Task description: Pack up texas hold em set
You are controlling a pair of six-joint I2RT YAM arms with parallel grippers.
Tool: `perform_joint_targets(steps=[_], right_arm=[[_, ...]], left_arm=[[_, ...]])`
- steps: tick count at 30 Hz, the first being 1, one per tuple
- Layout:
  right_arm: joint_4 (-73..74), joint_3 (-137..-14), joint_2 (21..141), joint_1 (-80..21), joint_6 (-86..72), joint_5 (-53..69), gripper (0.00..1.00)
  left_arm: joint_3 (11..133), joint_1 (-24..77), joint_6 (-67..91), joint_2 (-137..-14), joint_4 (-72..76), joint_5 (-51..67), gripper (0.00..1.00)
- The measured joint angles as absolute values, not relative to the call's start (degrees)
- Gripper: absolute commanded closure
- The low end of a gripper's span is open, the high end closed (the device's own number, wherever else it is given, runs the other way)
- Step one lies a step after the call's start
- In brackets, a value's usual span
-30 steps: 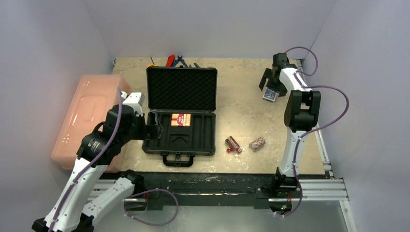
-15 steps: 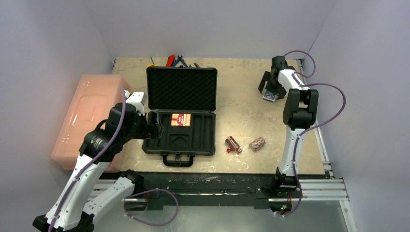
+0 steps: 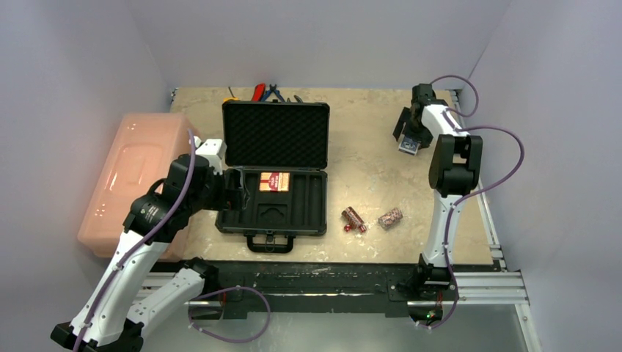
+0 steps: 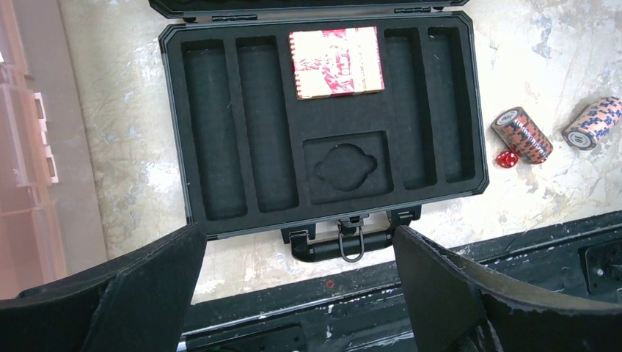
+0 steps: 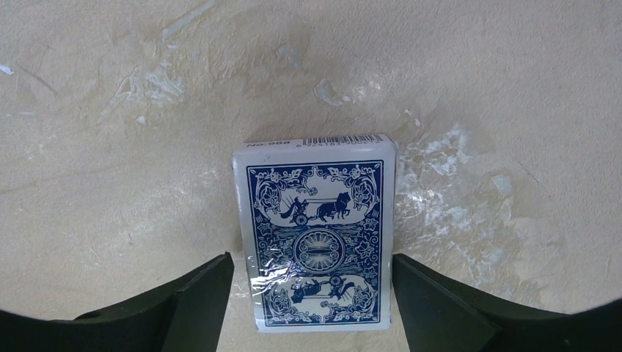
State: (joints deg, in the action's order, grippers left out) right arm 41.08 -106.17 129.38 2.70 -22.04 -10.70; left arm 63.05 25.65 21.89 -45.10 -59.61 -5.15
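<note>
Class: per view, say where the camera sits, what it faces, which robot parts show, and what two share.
Top external: above, behind bases, facing down on table; both arms.
Left wrist: on left arm, facing case; left gripper shows.
Right wrist: on right arm, facing blue deck; right gripper flanks it.
Shared, top and left wrist: red deck.

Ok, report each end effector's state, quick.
Left end effector: open, holding nothing.
Right end effector: open, straddling the blue deck.

Bright, even overhead light w/ soft shadows; glare patches on table (image 5: 440, 183); wrist cams sharp.
</note>
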Motion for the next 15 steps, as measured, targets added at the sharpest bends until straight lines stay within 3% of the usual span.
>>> perform_joint_targets(steps=[8, 15], right_arm=[[41.0, -105.7, 130.1, 2.7, -22.0, -10.5, 0.2], [40.1, -105.2, 130.0, 2.6, -21.6, -10.3, 0.37]], left_arm=[[63.0, 25.6, 21.9, -45.0, -59.6, -4.6, 0.0], [63.0, 25.6, 21.9, -43.7, -59.6, -4.4, 0.0]])
